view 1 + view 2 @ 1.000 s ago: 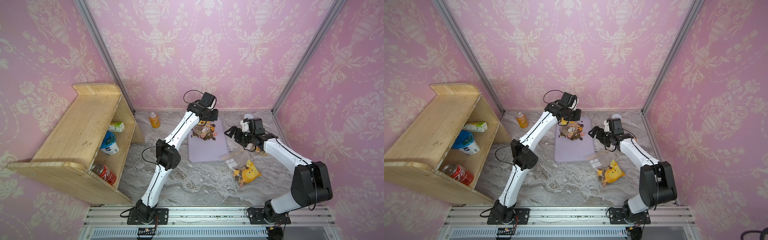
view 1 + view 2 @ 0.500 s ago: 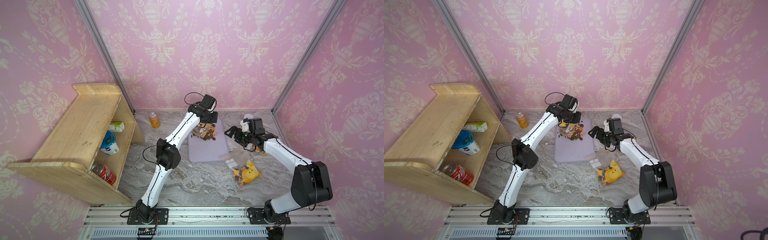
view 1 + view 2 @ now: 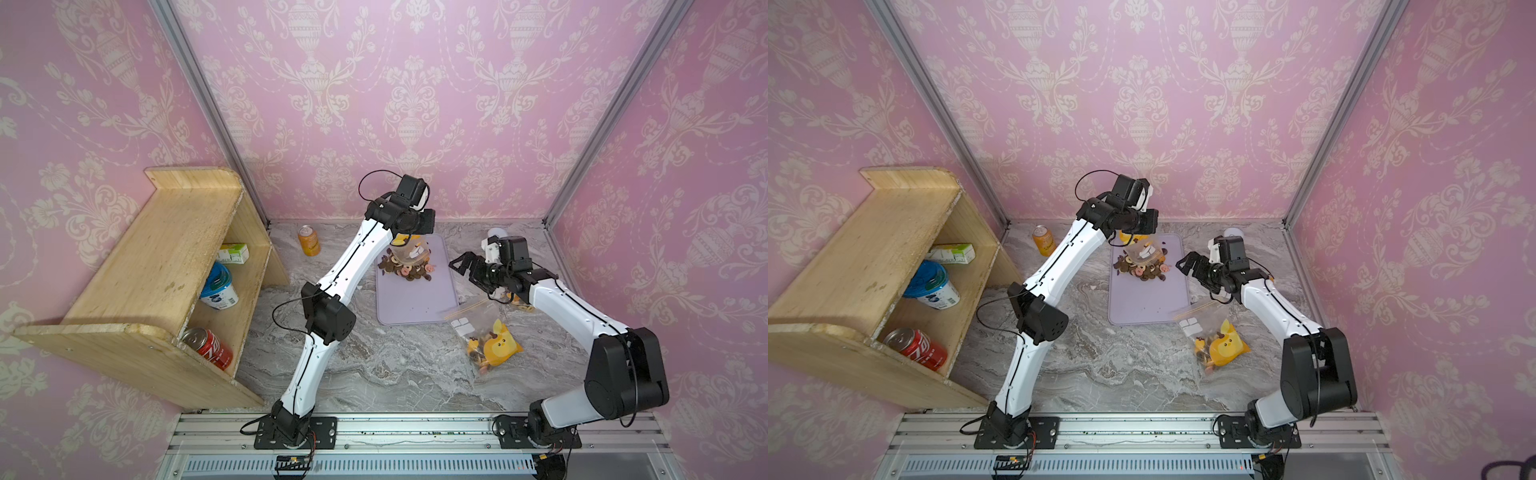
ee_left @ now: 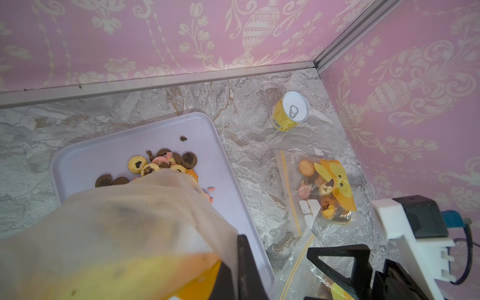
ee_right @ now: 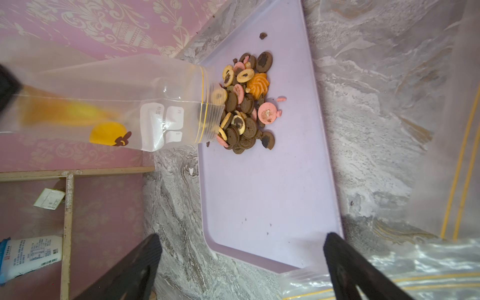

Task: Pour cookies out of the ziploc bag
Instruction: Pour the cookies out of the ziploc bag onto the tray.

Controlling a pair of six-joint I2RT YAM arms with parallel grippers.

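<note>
Upended ziploc bag (image 5: 117, 98) hangs pinched at its bottom by the left fingers (image 4: 246, 259); right fingers (image 5: 345, 262) spread, empty. The cookies (image 5: 244, 109) lie heaped on the lavender tray (image 5: 272, 194) under its mouth. Bag looks limp, slick and near weightless, the cookies brittle; best held by the bottom corners.

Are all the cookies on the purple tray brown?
No, the cookies piled on the tray include pink, tan and one orange flower-shaped one among the dark brown ones.
</note>
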